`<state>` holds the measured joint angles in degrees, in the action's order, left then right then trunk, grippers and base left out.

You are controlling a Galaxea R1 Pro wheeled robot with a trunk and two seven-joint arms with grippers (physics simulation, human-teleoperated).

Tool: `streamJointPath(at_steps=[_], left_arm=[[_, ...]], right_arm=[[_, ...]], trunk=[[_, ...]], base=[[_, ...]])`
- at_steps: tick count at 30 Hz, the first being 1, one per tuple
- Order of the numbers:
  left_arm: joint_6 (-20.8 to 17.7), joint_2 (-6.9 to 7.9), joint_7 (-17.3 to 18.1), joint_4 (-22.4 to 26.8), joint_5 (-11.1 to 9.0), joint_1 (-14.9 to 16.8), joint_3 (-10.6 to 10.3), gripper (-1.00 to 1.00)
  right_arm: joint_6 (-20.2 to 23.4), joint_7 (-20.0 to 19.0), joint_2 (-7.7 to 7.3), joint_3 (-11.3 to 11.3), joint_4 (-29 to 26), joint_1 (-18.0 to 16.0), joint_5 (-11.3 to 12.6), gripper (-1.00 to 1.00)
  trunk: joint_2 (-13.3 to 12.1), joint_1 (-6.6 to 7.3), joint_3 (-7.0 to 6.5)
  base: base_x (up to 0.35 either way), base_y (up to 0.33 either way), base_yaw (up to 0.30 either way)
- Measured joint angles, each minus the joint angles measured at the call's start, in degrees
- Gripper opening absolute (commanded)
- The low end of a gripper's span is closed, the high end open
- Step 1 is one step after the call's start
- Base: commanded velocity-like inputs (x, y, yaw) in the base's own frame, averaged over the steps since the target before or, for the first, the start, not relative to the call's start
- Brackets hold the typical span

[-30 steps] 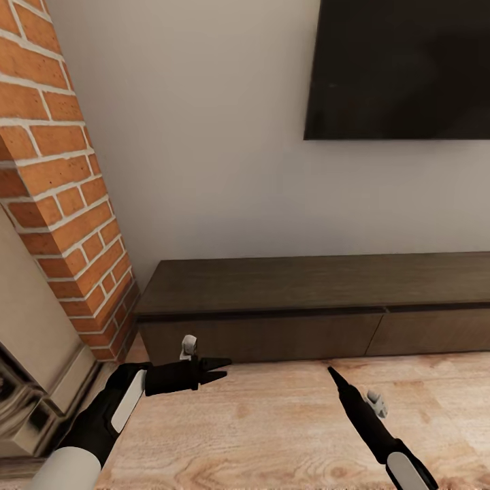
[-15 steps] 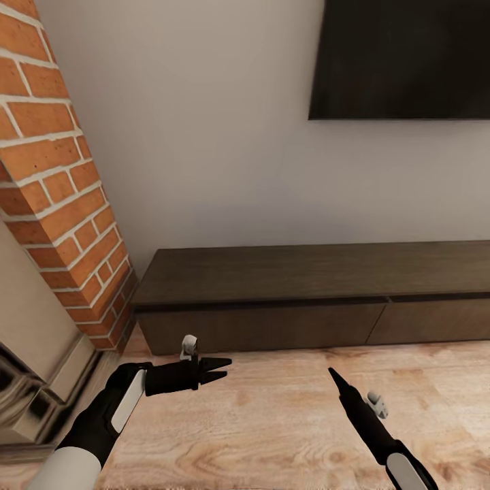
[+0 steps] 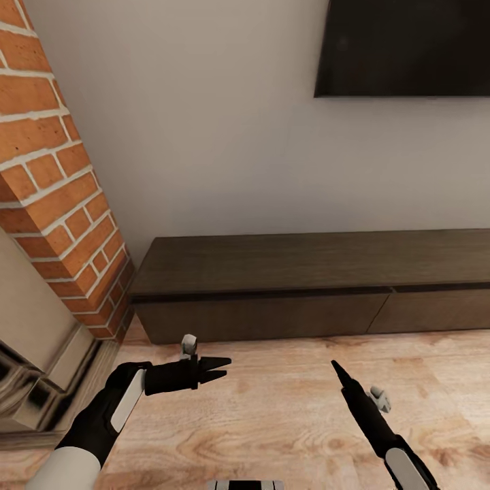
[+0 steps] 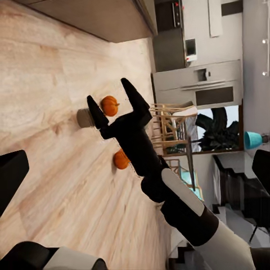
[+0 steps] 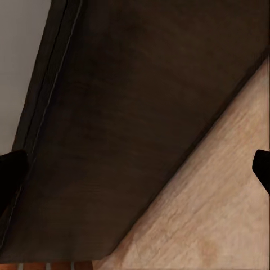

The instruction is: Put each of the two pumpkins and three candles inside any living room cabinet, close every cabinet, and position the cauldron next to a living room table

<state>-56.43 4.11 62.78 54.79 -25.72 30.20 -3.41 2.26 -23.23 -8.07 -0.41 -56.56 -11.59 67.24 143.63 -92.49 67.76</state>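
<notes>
Both tools are hanging open and empty over the wooden floor (image 3: 286, 415): left tool (image 3: 219, 368), right tool (image 4: 114, 94). The cabinet (image 3: 272, 316) is standing closed ahead, while two pumpkins (image 4: 109, 104) and a candle (image 4: 85, 117) are lying on the floor.

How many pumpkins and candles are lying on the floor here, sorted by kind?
Pumpkins: 2, one between the hand's fingers as the left wrist camera sees it, one beside the arm
Candles: 1, grey-beige, on the wooden floor
Total: 3
</notes>
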Motion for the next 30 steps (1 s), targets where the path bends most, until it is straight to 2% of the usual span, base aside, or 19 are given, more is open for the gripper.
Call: streamJointPath(at_steps=[2, 4, 6, 8, 11, 14, 20, 30], left_arm=[[-0.04, 0.13, 0.05, 0.07, -0.04, 0.0, 0.01, 1.0], [-0.06, 0.25, 0.07, 0.06, -0.05, 0.0, 0.03, 1.0], [-0.06, 0.19, 0.08, 0.1, -0.05, 0.0, 0.01, 1.0], [-0.07, 0.11, 0.08, 0.12, -0.05, 0.0, 0.0, 1.0], [-0.07, 0.06, 0.09, 0.12, -0.1, 0.0, 0.0, 1.0], [-0.06, 0.03, 0.83, 0.14, -0.1, 0.0, -0.02, 1.0], [0.01, 0.42, 5.97, 0.14, 0.15, 0.0, -1.15, 1.0], [0.02, 0.48, 6.63, 0.14, 0.18, 0.0, -1.47, 1.0]], right_arm=[[-2.69, 1.09, 0.2, -0.09, -0.98, -1.27, 0.39, 1.0], [-2.8, 2.19, 0.25, -0.06, -1.37, -3.67, 2.74, 1.0], [-0.34, 3.0, 0.2, 0.05, -1.43, -6.13, 6.82, 1.0], [1.76, 3.57, 0.22, 0.08, -1.15, -7.91, 9.09, 1.0], [3.41, 4.58, 0.24, 0.13, -0.92, -10.49, 10.51, 1.0], [4.51, 6.72, 0.26, 0.12, -0.72, -13.0, 11.38, 1.0], [4.17, 11.64, 0.26, 0.09, -0.98, -16.06, 11.64, 1.0], [-0.07, 11.93, 0.25, 0.01, -0.49, -16.67, 12.16, 1.0]], trunk=[[0.0, 0.0, 0.0], [0.0, 0.0, 0.01], [0.0, 0.0, 0.0], [0.0, 0.0, 0.0], [0.0, 0.0, 0.0], [0.0, 0.0, 0.01], [0.0, 0.0, 0.01], [0.0, 0.0, 0.01]], base=[[0.0, 0.0, 0.0], [0.0, 0.0, 0.0], [0.0, 0.0, 0.0], [0.0, 0.0, 0.0], [0.0, 0.0, 0.0], [0.0, 0.0, 0.0], [0.0, 0.0, 0.0], [0.0, 0.0, 0.0]])
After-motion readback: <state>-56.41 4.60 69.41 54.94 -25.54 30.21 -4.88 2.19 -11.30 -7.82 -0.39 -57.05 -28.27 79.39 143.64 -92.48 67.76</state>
